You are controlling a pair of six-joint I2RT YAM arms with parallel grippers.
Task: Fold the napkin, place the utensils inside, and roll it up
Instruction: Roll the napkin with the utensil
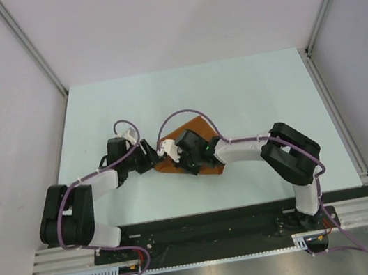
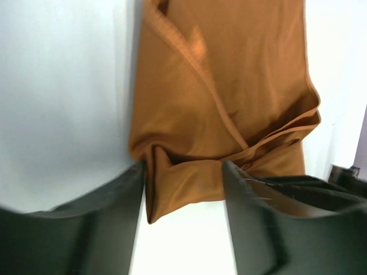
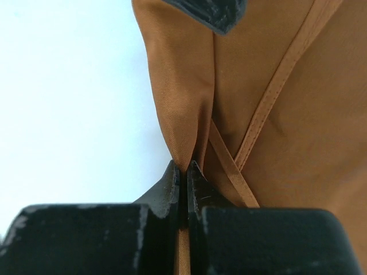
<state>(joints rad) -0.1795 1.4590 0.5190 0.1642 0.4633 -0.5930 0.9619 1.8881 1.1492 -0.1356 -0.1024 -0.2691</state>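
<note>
The rust-brown napkin lies mostly flat at the middle of the pale table, with both grippers on its near-left end. My right gripper is shut on a raised fold of the napkin, and cloth runs down between the pads. My left gripper stands open, and a bunched corner of the napkin lies between its dark fingers. From above, the left gripper and the right gripper are almost touching. The utensils are out of view.
The pale green table is closed in by white walls on three sides, with metal posts at the back corners. A black and silver rail with the arm bases runs along the near edge. A dark fingertip of the other gripper shows above the fold.
</note>
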